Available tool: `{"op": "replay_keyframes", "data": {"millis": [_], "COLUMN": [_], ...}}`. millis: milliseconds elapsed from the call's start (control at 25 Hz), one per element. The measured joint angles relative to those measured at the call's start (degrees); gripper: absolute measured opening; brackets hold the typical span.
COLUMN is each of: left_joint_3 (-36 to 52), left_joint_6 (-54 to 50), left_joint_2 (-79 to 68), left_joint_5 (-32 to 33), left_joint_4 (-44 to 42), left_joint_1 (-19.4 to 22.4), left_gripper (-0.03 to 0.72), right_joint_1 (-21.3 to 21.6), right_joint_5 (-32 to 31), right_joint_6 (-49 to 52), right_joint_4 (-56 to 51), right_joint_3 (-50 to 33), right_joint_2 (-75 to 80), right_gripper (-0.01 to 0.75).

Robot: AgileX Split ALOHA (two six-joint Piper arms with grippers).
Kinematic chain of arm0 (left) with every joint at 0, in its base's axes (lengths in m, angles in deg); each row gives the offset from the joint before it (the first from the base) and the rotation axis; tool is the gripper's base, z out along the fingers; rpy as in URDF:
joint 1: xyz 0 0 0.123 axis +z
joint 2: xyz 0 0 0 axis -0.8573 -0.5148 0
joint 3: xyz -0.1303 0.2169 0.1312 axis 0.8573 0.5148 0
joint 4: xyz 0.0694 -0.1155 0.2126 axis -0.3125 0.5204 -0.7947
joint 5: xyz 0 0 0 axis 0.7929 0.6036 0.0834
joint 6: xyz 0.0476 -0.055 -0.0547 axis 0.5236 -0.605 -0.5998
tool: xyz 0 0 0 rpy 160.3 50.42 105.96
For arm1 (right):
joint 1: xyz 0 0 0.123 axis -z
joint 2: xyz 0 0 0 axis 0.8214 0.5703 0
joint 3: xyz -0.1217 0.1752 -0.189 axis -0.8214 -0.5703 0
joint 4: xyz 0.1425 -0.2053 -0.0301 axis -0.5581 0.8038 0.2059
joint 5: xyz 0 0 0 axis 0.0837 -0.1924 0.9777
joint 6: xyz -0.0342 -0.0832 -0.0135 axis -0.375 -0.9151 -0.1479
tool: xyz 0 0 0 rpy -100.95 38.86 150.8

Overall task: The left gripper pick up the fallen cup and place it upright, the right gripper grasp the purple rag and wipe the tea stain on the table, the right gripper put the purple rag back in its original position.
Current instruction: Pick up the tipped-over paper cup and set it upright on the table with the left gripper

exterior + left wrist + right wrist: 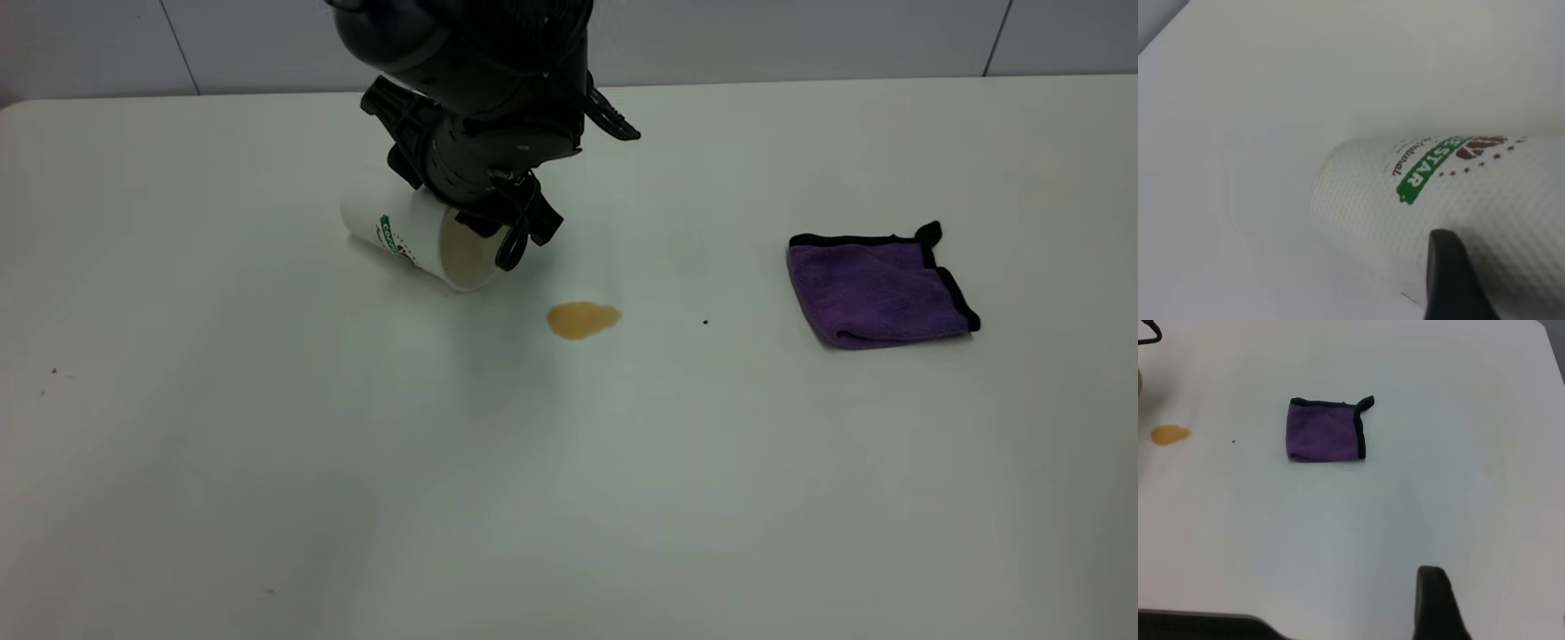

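Note:
A white paper cup [416, 238] with green and brown print lies tipped on its side at the back left of the table, its mouth toward the tea stain [582, 319]. My left gripper [503, 238] is down at the cup's rim and part open. In the left wrist view one dark finger [1451, 280] presses against the cup's wall [1405, 200]. The folded purple rag [880, 289] with black edging lies flat at the right. It also shows in the right wrist view [1326, 431]. My right gripper [1501, 613] is open and empty, well back from the rag.
The white table [569, 498] runs to a grey wall at the back. A small dark speck [705, 322] lies between stain and rag. A few crumbs [53, 372] lie at the far left.

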Motion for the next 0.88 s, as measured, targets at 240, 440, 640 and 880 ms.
{"op": "replay_keyframes", "data": {"millis": [240, 440, 640, 880], "left_joint_3": [0.00, 0.00, -0.06, -0.11], "left_joint_6": [-4.08, -6.98, -5.67, 8.20], "left_joint_2": [-2.18, -2.82, -2.76, 2.10], "left_joint_5": [3.11, 4.39, 10.29, 9.12], "left_joint_4": [-5.43, -9.44, -11.23, -6.30], "left_joint_1": [0.00, 0.00, 0.00, 1.37], "left_gripper": [0.425, 0.313, 0.028, -0.026], "right_joint_1": [0.00, 0.00, 0.00, 0.00], "right_joint_5": [0.00, 0.00, 0.00, 0.00], "right_joint_6": [0.00, 0.00, 0.00, 0.00], "right_joint_4": [0.00, 0.00, 0.00, 0.00], "right_joint_3": [0.00, 0.00, 0.00, 0.00], "right_joint_2": [0.00, 0.00, 0.00, 0.00], "right_gripper": [0.486, 0.486, 0.486, 0.486]}}
